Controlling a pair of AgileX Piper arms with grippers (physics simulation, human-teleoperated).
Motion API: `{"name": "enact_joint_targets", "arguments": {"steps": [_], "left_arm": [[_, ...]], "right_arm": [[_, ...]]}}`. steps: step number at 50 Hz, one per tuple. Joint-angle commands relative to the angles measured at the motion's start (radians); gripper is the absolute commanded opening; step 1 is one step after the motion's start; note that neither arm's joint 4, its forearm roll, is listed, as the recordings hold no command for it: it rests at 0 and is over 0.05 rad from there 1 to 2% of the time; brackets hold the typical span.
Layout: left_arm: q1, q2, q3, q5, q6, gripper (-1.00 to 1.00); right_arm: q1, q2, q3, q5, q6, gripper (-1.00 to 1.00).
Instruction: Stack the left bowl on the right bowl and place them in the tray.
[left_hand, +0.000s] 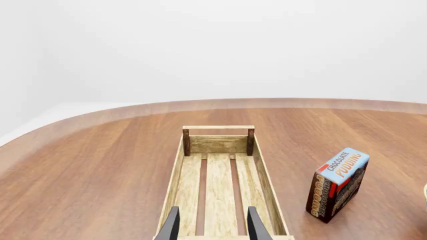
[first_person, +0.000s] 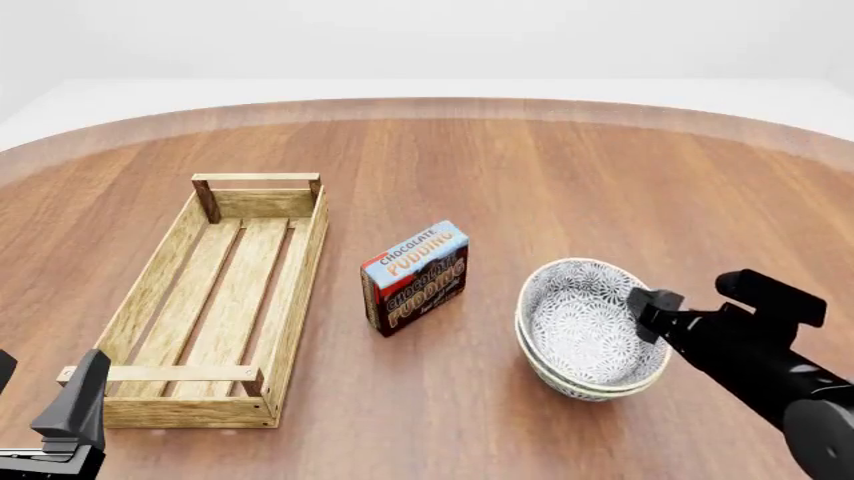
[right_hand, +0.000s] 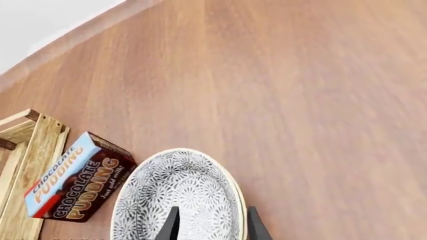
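The bowls (first_person: 587, 330) are already nested on the bench (first_person: 534, 170), right of the pudding box (first_person: 415, 277), so what remains is carrying the stack to the tray (first_person: 147, 290) at far left. The right gripper (right_hand: 209, 224) straddles the stack's right rim, fingers (right_hand: 255, 227) parted, probably lining up a grasp; the left gripper (left_hand: 212, 226) hangs open and empty above the tray's near end.

Pudding box (first_person: 415, 277): "CHOCOLATE PUDDING" on blue top panel, repeated on brown front; smaller print reads "Just add milk!".
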Motion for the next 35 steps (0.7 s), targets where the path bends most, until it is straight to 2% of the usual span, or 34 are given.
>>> {"name": "enact_joint_targets", "arguments": {"steps": [1, 13, 15, 16, 18, 20, 21, 24, 25, 29, 35], "left_arm": [[0.000, 0.000, 0.000, 0.000, 0.000, 1.00], [0.000, 0.000, 0.000, 0.000, 0.000, 1.00], [0.000, 0.000, 0.000, 0.000, 0.000, 1.00], [0.000, 0.000, 0.000, 0.000, 0.000, 1.00], [0.000, 0.000, 0.000, 0.000, 0.000, 1.00], [0.000, 0.000, 0.000, 0.000, 0.000, 1.00], [0.000, 0.000, 0.000, 0.000, 0.000, 1.00], [0.000, 0.000, 0.000, 0.000, 0.000, 1.00], [0.000, 0.000, 0.000, 0.000, 0.000, 1.00], [0.000, 0.000, 0.000, 0.000, 0.000, 1.00], [0.000, 0.000, 0.000, 0.000, 0.000, 1.00]], "right_arm": [[0.020, -0.024, 0.002, 0.003, -0.011, 1.00], [0.020, -0.039, -0.007, 0.021, -0.023, 1.00], [-0.009, -0.009, -0.030, 0.034, -0.060, 1.00], [-0.006, -0.014, -0.028, 0.039, -0.055, 1.00], [-0.046, 0.022, -0.063, 0.063, -0.116, 1.00], [-0.043, 0.017, -0.066, 0.077, -0.120, 1.00], [-0.056, 0.027, -0.089, 0.112, -0.161, 1.00], [-0.056, 0.021, -0.100, 0.137, -0.174, 1.00], [-0.067, 0.034, -0.117, 0.157, -0.205, 1.00], [-0.073, 0.045, -0.135, 0.196, -0.237, 1.00], [-0.078, 0.062, -0.134, 0.196, -0.251, 1.00]]}}
